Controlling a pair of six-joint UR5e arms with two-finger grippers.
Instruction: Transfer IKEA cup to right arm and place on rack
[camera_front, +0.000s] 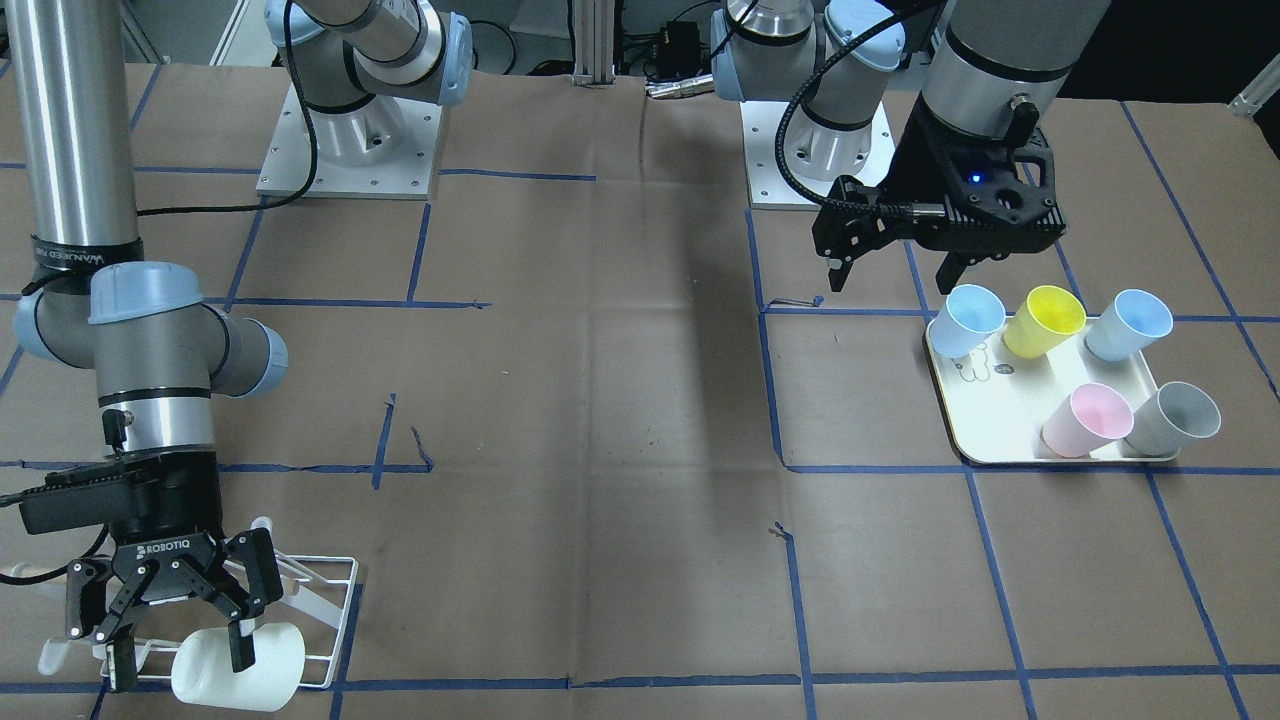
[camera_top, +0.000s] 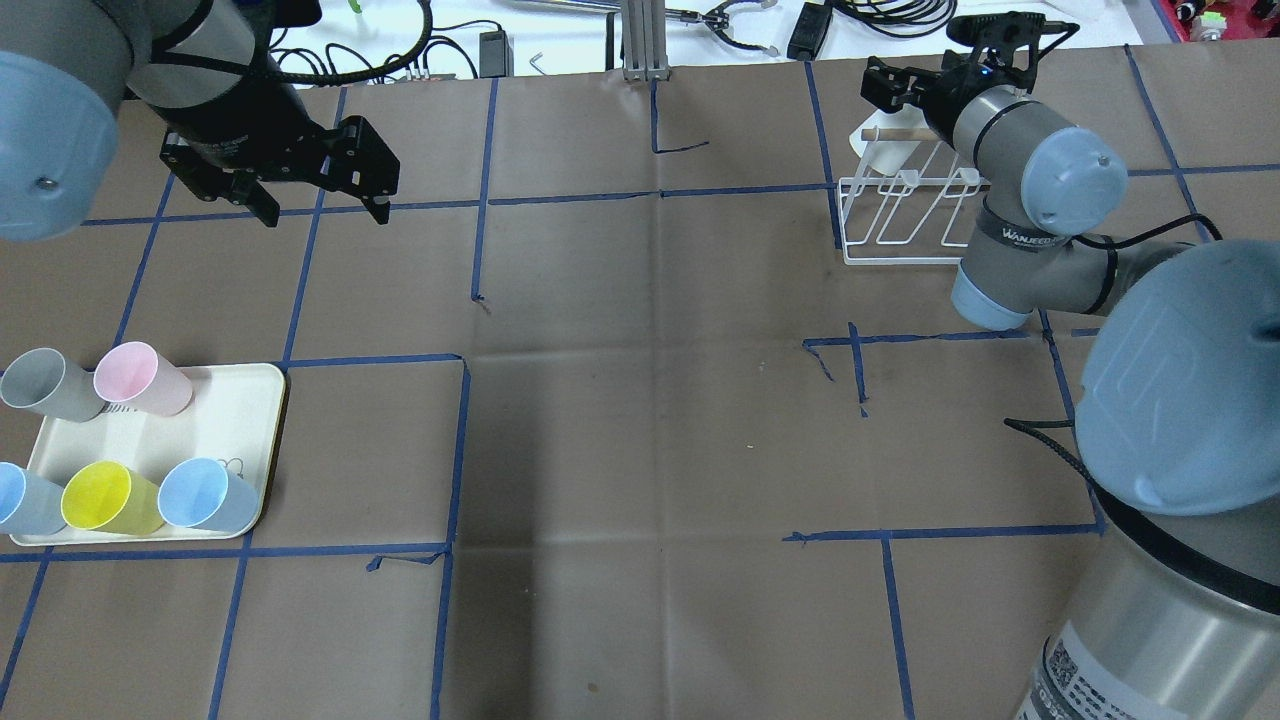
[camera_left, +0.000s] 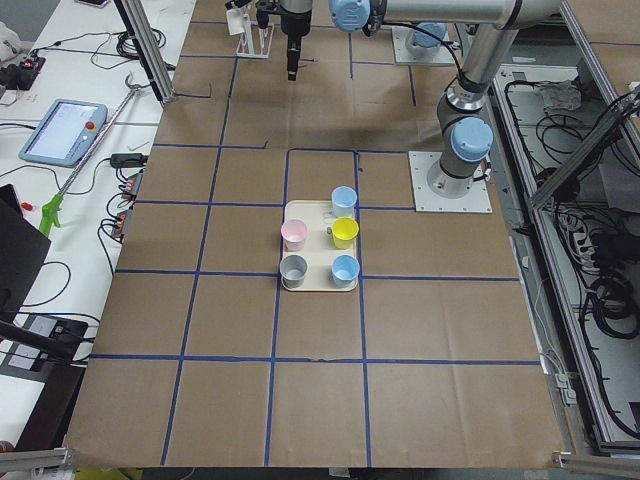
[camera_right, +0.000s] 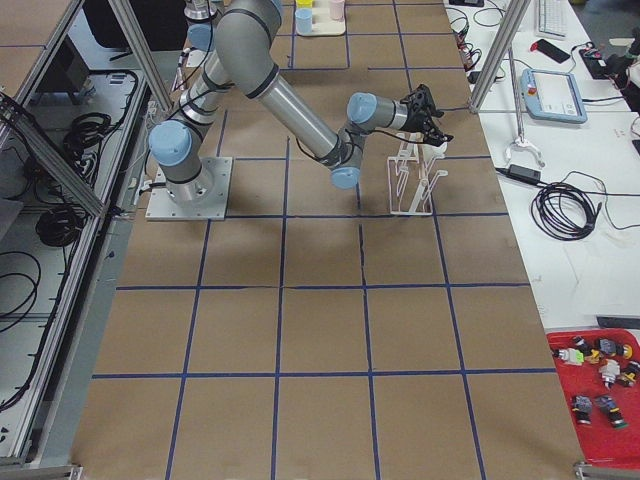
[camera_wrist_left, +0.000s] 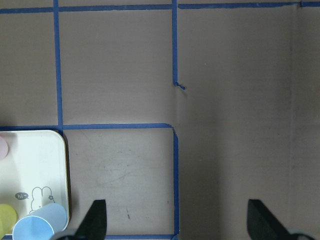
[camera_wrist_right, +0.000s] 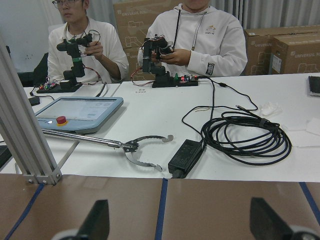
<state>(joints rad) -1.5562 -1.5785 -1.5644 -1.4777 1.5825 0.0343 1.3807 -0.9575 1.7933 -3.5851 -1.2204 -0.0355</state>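
Right pincer: the black two-finger right pincer (camera_front: 180, 668) is spread wide and pinches nothing.
Cup: the white plastic cup (camera_front: 255, 665) lies on its side on the white wire rack (camera_front: 340, 600), right under this pincer; if a finger touches it, I cannot tell.
Left pincer: the black left pincer (camera_front: 888, 278) is also spread and empty, above the brown paper-covered counter (camera_front: 600, 400).
Tray: the cream rounded tray (camera_front: 985, 440) carries five pastel cups, just beside the left pincer.

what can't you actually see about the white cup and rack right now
- Front-facing view: the right gripper covers the rack's prongs, so whether the white cup sits on one is unclear.
- Overhead view: the right arm hides most of that cup.
- Right wrist view: cup and rack fall outside the frame.
- Left wrist view: the tray is cut off by the left edge.
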